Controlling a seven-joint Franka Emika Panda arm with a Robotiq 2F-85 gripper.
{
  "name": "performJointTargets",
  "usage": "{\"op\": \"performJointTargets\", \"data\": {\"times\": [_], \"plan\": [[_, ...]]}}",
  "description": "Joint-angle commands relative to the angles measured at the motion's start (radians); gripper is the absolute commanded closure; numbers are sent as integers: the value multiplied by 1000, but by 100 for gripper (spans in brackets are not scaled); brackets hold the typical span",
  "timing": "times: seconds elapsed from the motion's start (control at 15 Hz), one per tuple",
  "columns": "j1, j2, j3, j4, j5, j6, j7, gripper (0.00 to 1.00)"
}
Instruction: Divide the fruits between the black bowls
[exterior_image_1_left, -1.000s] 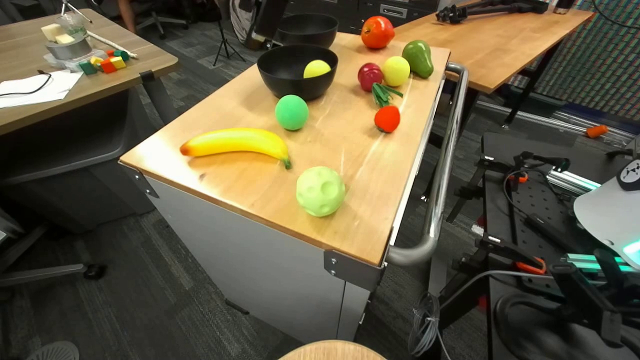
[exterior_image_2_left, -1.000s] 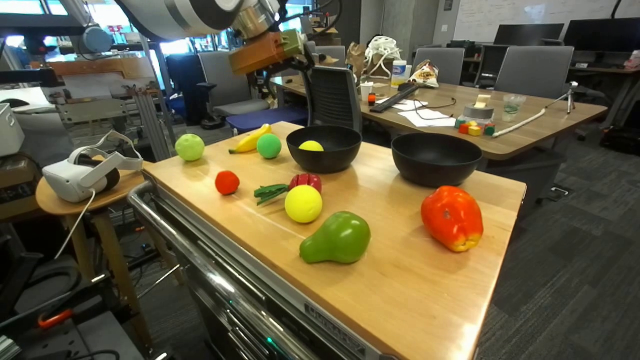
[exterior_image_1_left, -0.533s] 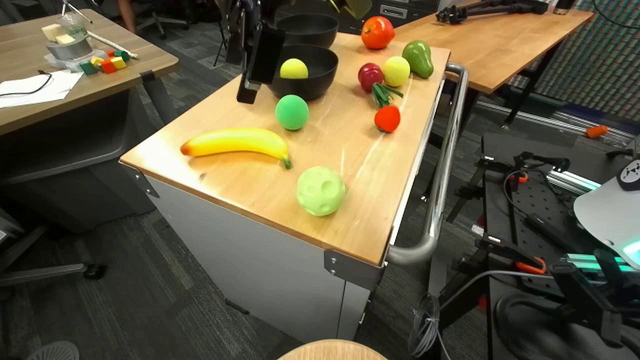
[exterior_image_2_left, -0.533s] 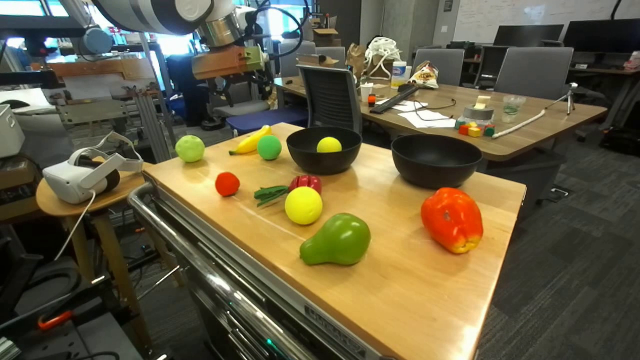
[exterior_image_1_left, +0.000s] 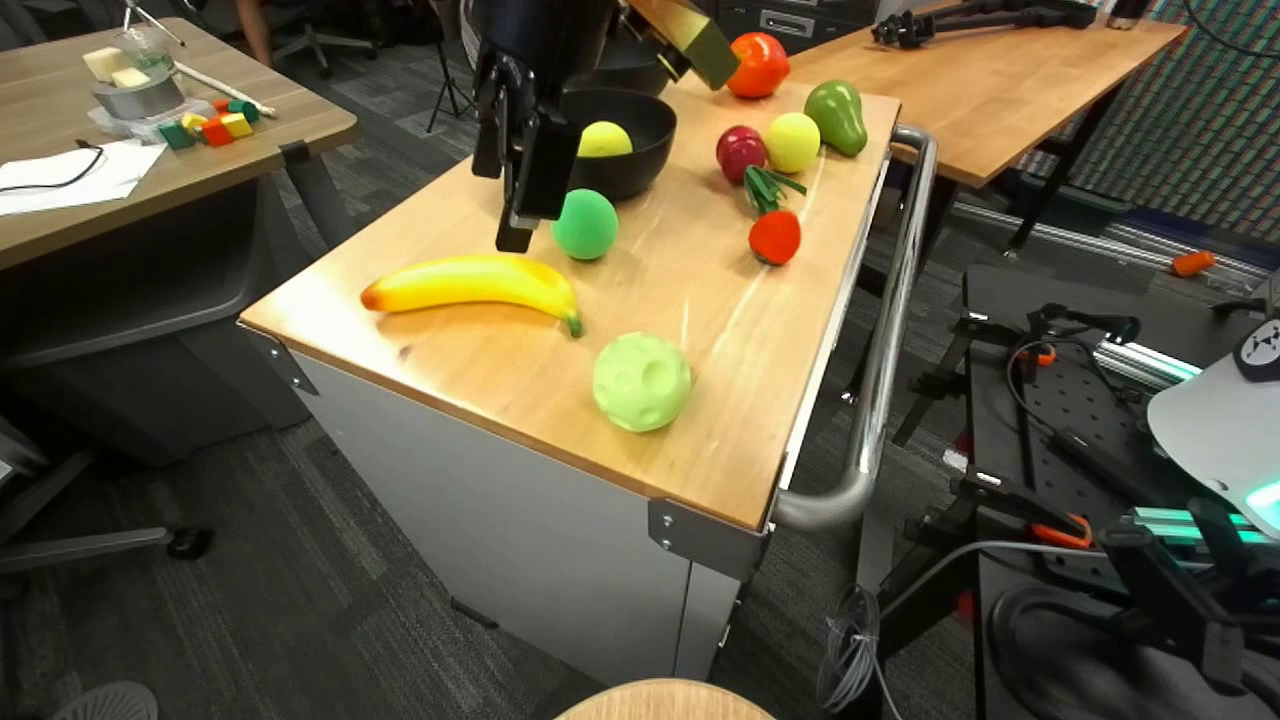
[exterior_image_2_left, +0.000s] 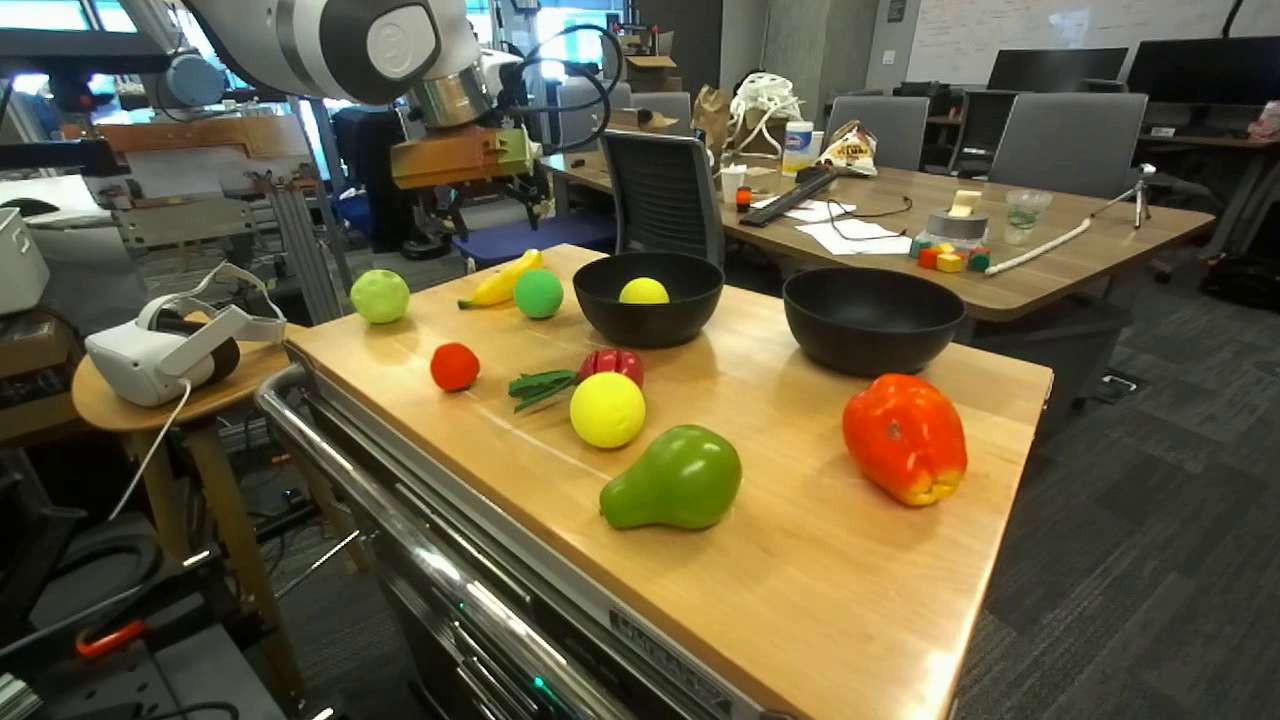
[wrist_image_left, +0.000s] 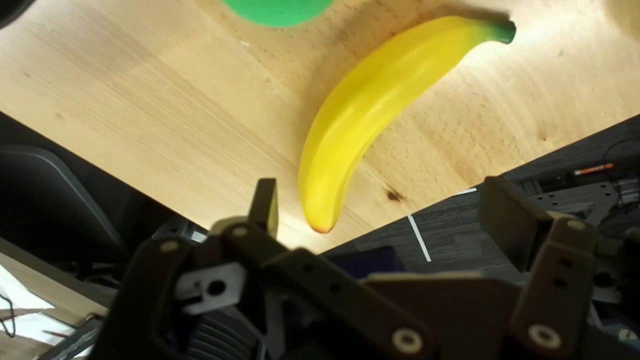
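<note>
1. Two things have just changed, left to right across an exterior view. First, the black two-fingered robot hand (wrist_image_left: 386, 210) has come away from beside the bowls and dropped lower, its fingers spread wide and holding nothing.
2. Below it, the glossy yellow curved banana (wrist_image_left: 360, 110) lies untouched on the pale wooden tabletop (exterior_image_2_left: 780, 570); in the wrist view its brown tip shows between the fingers, apparently apart from both.
3. Second, the smooth yellow ball (exterior_image_2_left: 643, 291) inside the round matte black bowl (exterior_image_2_left: 648, 326) has rolled: left a second ago, then right, now near the middle.
4. Farther right, the second matte black bowl (exterior_image_2_left: 868, 352) shows no fruit above its rim; its bottom is partly hidden. My judgement: one fruit is delivered and settling, and the banana looks next.
5. Unmoved since the earlier frame, left to right: the pale green dimpled ball (exterior_image_2_left: 380, 297), small red round piece (exterior_image_2_left: 455, 367), matte green ball (exterior_image_2_left: 538, 293), dark red ribbed piece with green leaves (exterior_image_2_left: 617, 362), loose yellow ball (exterior_image_2_left: 608, 410), glossy green pear-shaped piece (exterior_image_2_left: 680, 480) and large orange-red piece (exterior_image_2_left: 905, 440), all on the tabletop.
</note>
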Motion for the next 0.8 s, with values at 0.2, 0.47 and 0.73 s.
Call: {"op": "performJointTargets", "data": {"times": [0.2,0.47,0.73], "plan": [[16,82,-51,47,-83,-3,32,0],[9,117,-52,73,-68,-11,61,0],[11,136,-51,83,-74,-8,100,0]]}}
